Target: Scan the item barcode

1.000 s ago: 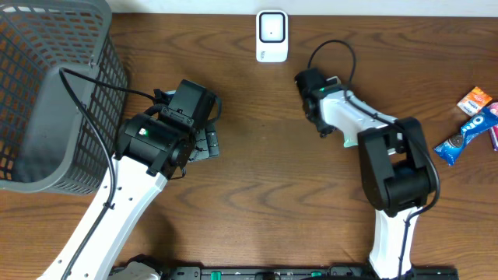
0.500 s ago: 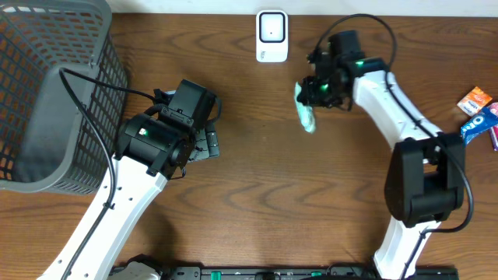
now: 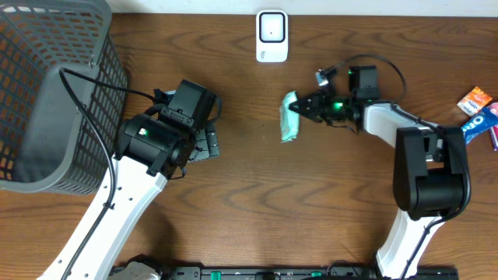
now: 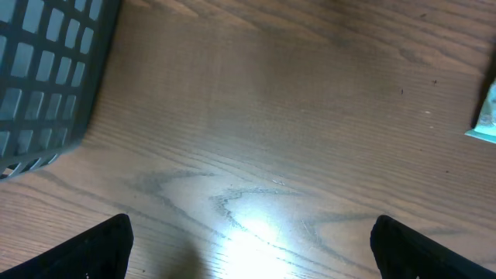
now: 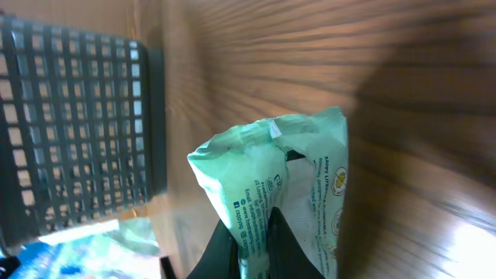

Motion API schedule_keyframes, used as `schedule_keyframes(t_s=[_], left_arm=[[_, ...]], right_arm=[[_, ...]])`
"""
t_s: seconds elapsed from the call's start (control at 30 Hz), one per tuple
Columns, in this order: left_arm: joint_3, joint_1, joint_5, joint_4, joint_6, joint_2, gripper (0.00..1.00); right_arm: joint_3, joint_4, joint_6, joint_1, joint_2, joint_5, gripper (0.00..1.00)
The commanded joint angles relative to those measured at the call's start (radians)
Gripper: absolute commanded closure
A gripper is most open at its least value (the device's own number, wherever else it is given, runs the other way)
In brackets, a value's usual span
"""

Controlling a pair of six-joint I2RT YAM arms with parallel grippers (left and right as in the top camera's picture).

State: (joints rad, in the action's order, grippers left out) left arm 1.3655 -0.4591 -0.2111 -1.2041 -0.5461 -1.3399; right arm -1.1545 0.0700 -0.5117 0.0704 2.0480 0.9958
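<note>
Counter: dark brown wood-grain top, wavy bands running mostly side to side in the overhead view, filling nearly the whole frame. Pale strip along the far edge at the top of the overhead view; wall or floor, not determinable. Whitish glare patch on the wood, low and central in the left wrist view, soft-edged. Smaller sheen at the lower right of the right wrist view, beside a broad dark shadow across the grain. No window or lamp in view.
</note>
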Motion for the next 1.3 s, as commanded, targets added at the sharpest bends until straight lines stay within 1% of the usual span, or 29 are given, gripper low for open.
schedule_keyframes(t_s=[0.0,0.07,0.13,0.2,0.33,0.4,0.43,0.5,0.63,0.7,0.8,0.87,0.9,1.0,1.17,1.2,1.27], left_arm=[[-0.002,0.003,-0.002,-0.003,-0.002,-0.006,0.02],[-0.002,0.003,-0.002,-0.003,-0.002,-0.006,0.02],[-0.002,0.003,-0.002,-0.003,-0.002,-0.006,0.02],[-0.002,0.003,-0.002,-0.003,-0.002,-0.006,0.02],[-0.002,0.003,-0.002,-0.003,-0.002,-0.006,0.02],[-0.002,0.003,-0.002,-0.003,-0.002,-0.006,0.02],[-0.002,0.003,-0.002,-0.003,-0.002,-0.006,0.02],[-0.002,0.003,-0.002,-0.003,-0.002,-0.006,0.02],[-0.002,0.003,-0.002,-0.003,-0.002,-0.006,0.02],[-0.002,0.003,-0.002,-0.003,-0.002,-0.007,0.02],[-0.002,0.003,-0.002,-0.003,-0.002,-0.007,0.02],[-0.002,0.003,-0.002,-0.003,-0.002,-0.006,0.02],[-0.002,0.003,-0.002,-0.003,-0.002,-0.006,0.02],[-0.002,0.003,-0.002,-0.003,-0.002,-0.007,0.02],[-0.002,0.003,-0.002,-0.003,-0.002,-0.006,0.02],[-0.002,0.003,-0.002,-0.003,-0.002,-0.007,0.02],[-0.002,0.003,-0.002,-0.003,-0.002,-0.006,0.02]], right_arm=[[-0.003,-0.001,-0.019,-0.079,-0.003,0.017,0.93],[-0.004,0.026,-0.013,-0.117,-0.016,-0.009,0.81],[-0.005,0.069,0.013,-0.145,-0.037,-0.051,0.74],[-0.011,0.144,0.061,-0.164,-0.067,-0.132,0.69],[-0.050,0.366,0.158,-0.171,-0.150,-0.436,0.62],[-0.064,0.429,0.203,-0.161,-0.188,-0.512,0.56],[-0.067,0.443,0.225,-0.155,-0.205,-0.520,0.53],[-0.068,0.446,0.259,-0.140,-0.229,-0.510,0.48],[-0.068,0.426,0.322,-0.090,-0.227,-0.509,0.44],[-0.068,0.397,0.346,-0.053,-0.212,-0.509,0.40],[-0.068,0.341,0.348,0.003,-0.181,-0.533,0.35],[-0.068,0.301,0.340,0.035,-0.150,-0.560,0.27],[-0.068,0.286,0.321,0.046,-0.134,-0.581,0.25],[-0.068,0.256,0.296,0.056,-0.088,-0.601,0.27],[-0.068,0.249,0.281,0.055,-0.014,-0.547,0.38],[-0.068,0.252,0.281,0.055,-0.001,-0.528,0.42],[-0.068,0.259,0.281,0.055,0.014,-0.510,0.55]])
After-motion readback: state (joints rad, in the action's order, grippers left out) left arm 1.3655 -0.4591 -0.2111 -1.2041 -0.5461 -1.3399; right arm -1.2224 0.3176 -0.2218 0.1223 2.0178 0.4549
